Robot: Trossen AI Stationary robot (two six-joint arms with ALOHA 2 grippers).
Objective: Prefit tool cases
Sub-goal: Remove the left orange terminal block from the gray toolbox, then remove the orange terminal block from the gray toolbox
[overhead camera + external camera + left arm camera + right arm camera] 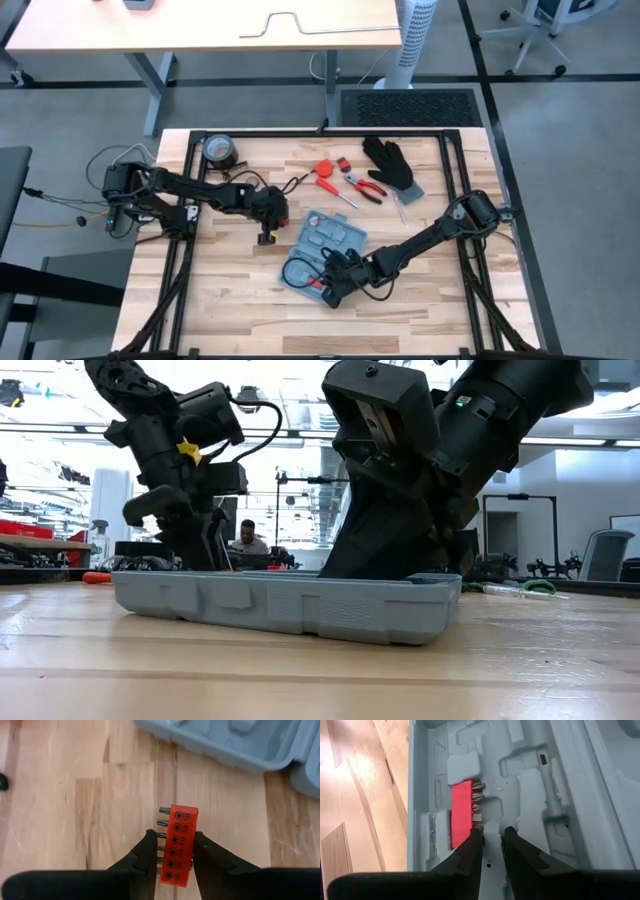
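Note:
The light-blue tool case [325, 248] lies open on the wooden table, with grey-blue moulded slots inside [530, 780]. A red bit holder [462, 812] lies in a slot of its near half. My right gripper [492, 834] hangs over that half, its fingers a narrow gap apart beside the holder's row of bits. My left gripper [267, 237] stands just left of the case, shut on an orange bit holder [179, 845] with several bits. My left gripper pinches the orange bit holder between its two fingers, one finger on the side with the bits [161, 851], the other on the plain long side [194, 851]. The fingers point down from above and lie along the holder. My right gripper's one fingertip [475, 837] is at the red holder's bit side; I cannot tell whether it touches.
At the table's far side lie a black glove [390, 162], red-handled pliers [368, 188], a red-handled tool [330, 186] and a round gauge [219, 150]. Bare wood shows at the near edge and to the right of the case.

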